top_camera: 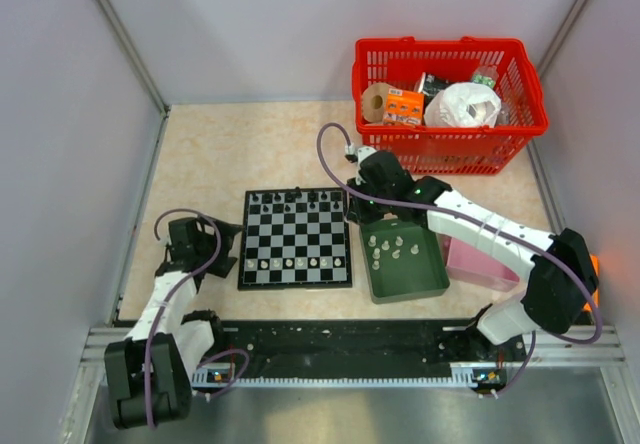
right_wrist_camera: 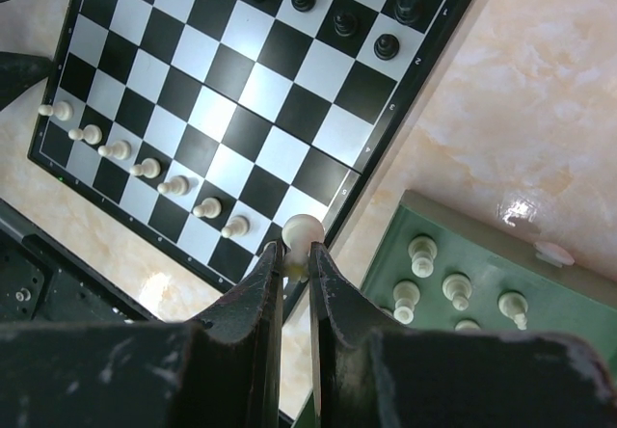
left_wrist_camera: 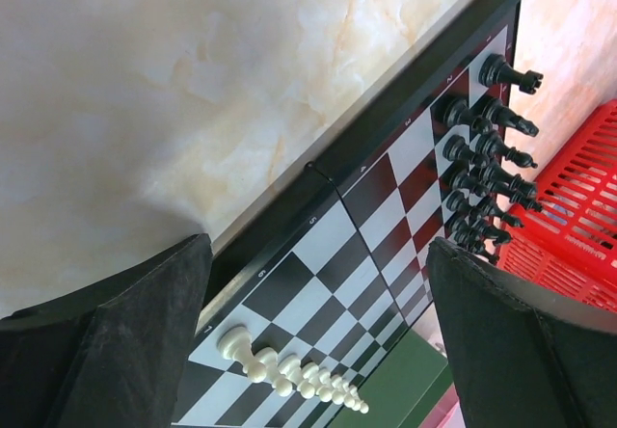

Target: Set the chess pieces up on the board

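Observation:
The board (top_camera: pixel 296 234) lies flat between the arms. Black pieces (top_camera: pixel 292 199) stand along its far rows and a row of whitish pawns (top_camera: pixel 290 262) along its near side. My right gripper (right_wrist_camera: pixel 295 253) is shut on a whitish piece (right_wrist_camera: pixel 302 234) and holds it above the board's right edge (right_wrist_camera: pixel 381 148), nearer the black pieces. In the top view this gripper (top_camera: pixel 354 208) is by the board's right side. My left gripper (left_wrist_camera: pixel 318 250) is open and empty at the board's left edge (left_wrist_camera: pixel 318 182), (top_camera: pixel 230 246).
A dark green tray (top_camera: pixel 425 274) right of the board holds several whitish pieces (right_wrist_camera: pixel 421 253). A pink box (top_camera: pixel 480 264) lies beside it. A red basket (top_camera: pixel 450 144) with packets stands at the back right. Walls enclose the table on three sides.

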### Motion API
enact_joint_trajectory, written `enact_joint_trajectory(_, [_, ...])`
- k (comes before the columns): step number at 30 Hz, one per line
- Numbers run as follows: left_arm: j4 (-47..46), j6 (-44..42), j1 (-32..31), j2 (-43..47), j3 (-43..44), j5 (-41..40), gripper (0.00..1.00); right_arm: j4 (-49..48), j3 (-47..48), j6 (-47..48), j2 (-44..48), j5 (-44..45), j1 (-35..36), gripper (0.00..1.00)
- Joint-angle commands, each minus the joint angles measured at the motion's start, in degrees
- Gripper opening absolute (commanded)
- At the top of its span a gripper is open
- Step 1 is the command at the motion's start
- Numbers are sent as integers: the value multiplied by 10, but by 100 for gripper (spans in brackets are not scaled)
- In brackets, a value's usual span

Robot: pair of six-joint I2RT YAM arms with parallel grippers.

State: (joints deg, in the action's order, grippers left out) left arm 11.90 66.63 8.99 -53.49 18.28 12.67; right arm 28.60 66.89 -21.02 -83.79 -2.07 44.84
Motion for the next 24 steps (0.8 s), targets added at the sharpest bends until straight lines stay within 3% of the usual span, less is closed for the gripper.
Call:
enact_joint_trajectory(1, [-24, 17, -11, -1, -17, 13, 99, -27, 34, 5, -2, -7, 6, 9])
enact_joint_trajectory(12, [-43, 53, -69, -1, -29, 9, 99, -32, 38, 1, -17, -17, 7, 10])
enact_joint_trajectory(24, [-44, 65, -85, 12, -44, 7, 99, -34, 55, -3, -37, -15, 36, 10])
